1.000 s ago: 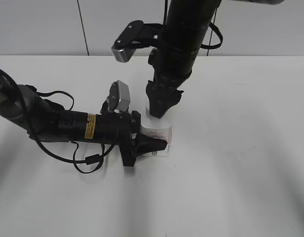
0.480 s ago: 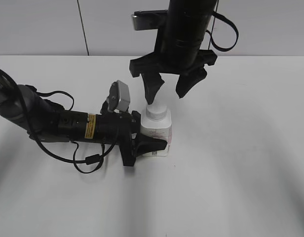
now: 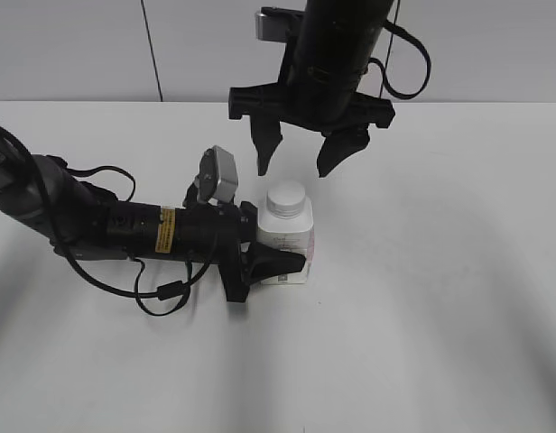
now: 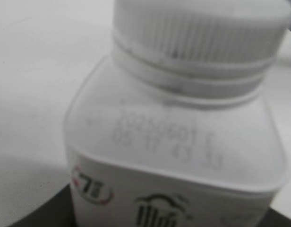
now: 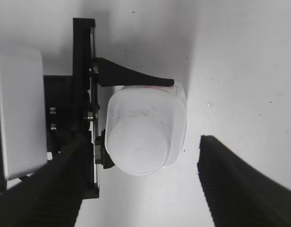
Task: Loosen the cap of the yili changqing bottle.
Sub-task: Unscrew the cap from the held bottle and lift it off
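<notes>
My left tool (image 3: 276, 262) is clamped on the body of the bottle (image 3: 285, 242), which stands upright on the white counter (image 3: 440, 271). My right tool (image 3: 296, 155) hangs above the cap (image 3: 286, 198) with its jaws apart, not touching it. The danger I see: if I come down off-centre, one finger (image 5: 240, 189) may strike the cap's edge and push the bottle crooked in the left grip. If I close too lightly, the fingers could slip on the ribbed cap.

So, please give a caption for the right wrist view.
Open right gripper above the cap; left gripper holds the bottle.
</notes>
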